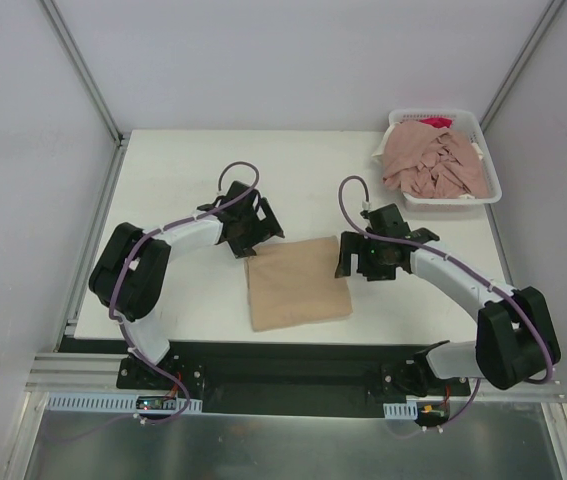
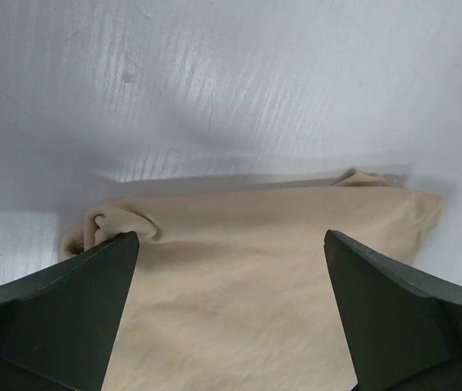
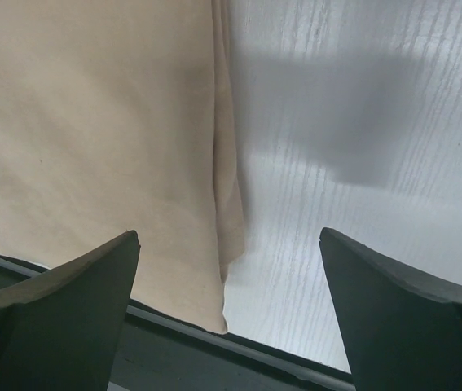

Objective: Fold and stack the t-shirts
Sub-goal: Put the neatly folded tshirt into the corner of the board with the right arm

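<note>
A tan-beige t-shirt (image 1: pixel 297 284) lies folded into a flat rectangle at the table's near middle. My left gripper (image 1: pixel 253 232) hovers open just beyond its far left corner, and the left wrist view shows the cloth (image 2: pixel 247 277) spread below wide jaws with nothing between them. My right gripper (image 1: pixel 363 262) stands open beside the shirt's right edge; in its wrist view the folded edge (image 3: pixel 222 163) runs down between the jaws, untouched. Dusty pink t-shirts (image 1: pixel 433 162) lie crumpled in a heap in the basket at the back right.
The white lattice basket (image 1: pixel 483 150) sits at the table's far right corner, with a bit of bright pink cloth (image 1: pixel 435 122) at its back. The table's near edge (image 3: pixel 214 334) runs just under the shirt's corner. White walls enclose the table.
</note>
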